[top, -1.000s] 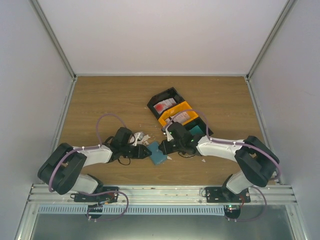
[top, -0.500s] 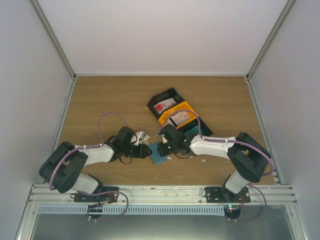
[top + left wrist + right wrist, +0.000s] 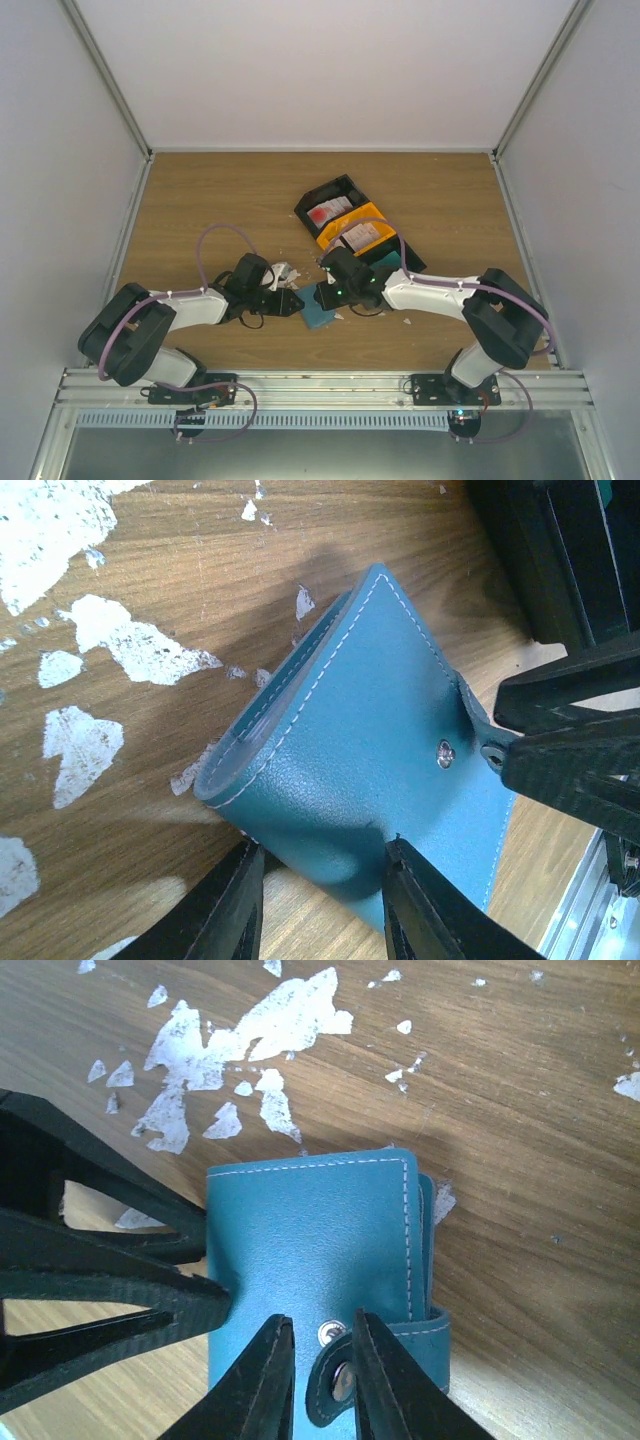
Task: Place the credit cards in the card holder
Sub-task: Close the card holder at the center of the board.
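The card holder [image 3: 318, 310], a blue-teal folded wallet, lies on the wood between both arms. My left gripper [image 3: 322, 848] is part open around its near folded edge [image 3: 330, 780], one finger on each side. My right gripper [image 3: 322, 1318] stands over the wallet [image 3: 300, 1250] with its jaws a little apart. The snap strap [image 3: 345, 1385] lies unfastened beside the stud [image 3: 328, 1334], partly under the right finger. Credit cards rest in the trays: a red-and-white one [image 3: 325, 212] and a whitish one [image 3: 364, 234]. A teal one [image 3: 391, 261] shows beside my right arm.
A black tray [image 3: 308, 205] and an orange tray [image 3: 376, 213] sit behind the wallet, close to my right arm. Torn white scraps [image 3: 280, 272] lie on the wood by the left gripper and around the wallet [image 3: 250, 1030].
My right gripper has stayed over the wallet and its jaws have parted slightly. The left gripper has barely shifted and stays on the wallet.
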You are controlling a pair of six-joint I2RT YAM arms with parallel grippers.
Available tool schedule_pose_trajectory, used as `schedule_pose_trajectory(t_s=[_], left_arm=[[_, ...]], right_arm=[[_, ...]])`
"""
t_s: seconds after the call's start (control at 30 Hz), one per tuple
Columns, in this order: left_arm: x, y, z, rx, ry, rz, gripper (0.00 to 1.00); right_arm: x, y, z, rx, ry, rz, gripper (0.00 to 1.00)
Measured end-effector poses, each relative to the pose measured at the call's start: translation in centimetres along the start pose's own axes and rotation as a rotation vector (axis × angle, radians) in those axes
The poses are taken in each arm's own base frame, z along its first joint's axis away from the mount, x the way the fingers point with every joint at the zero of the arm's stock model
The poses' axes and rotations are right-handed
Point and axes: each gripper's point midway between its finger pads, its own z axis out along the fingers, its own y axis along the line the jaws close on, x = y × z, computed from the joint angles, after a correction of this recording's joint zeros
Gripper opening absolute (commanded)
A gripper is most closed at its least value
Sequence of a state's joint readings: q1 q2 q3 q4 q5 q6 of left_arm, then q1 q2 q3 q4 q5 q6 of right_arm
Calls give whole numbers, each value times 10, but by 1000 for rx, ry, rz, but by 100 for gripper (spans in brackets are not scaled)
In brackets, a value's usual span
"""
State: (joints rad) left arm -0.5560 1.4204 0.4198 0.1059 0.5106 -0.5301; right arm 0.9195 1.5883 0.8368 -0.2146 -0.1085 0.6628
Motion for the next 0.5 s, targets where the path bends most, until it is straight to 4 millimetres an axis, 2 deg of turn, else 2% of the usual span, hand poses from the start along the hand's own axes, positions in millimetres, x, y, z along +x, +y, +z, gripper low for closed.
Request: schedule_pose_trajectory(t_s=[0.27, 0.4, 0.5], left_arm=[[0, 0, 0, 1, -1, 1, 36], [0, 0, 0, 2, -3, 2, 36], [0, 0, 0, 2, -3, 2, 36]], right_arm=[[-3, 3, -6, -11, -13, 10, 5], [-2, 1, -6, -2, -12, 18, 17], [-1, -2, -5, 19, -11, 19, 22]])
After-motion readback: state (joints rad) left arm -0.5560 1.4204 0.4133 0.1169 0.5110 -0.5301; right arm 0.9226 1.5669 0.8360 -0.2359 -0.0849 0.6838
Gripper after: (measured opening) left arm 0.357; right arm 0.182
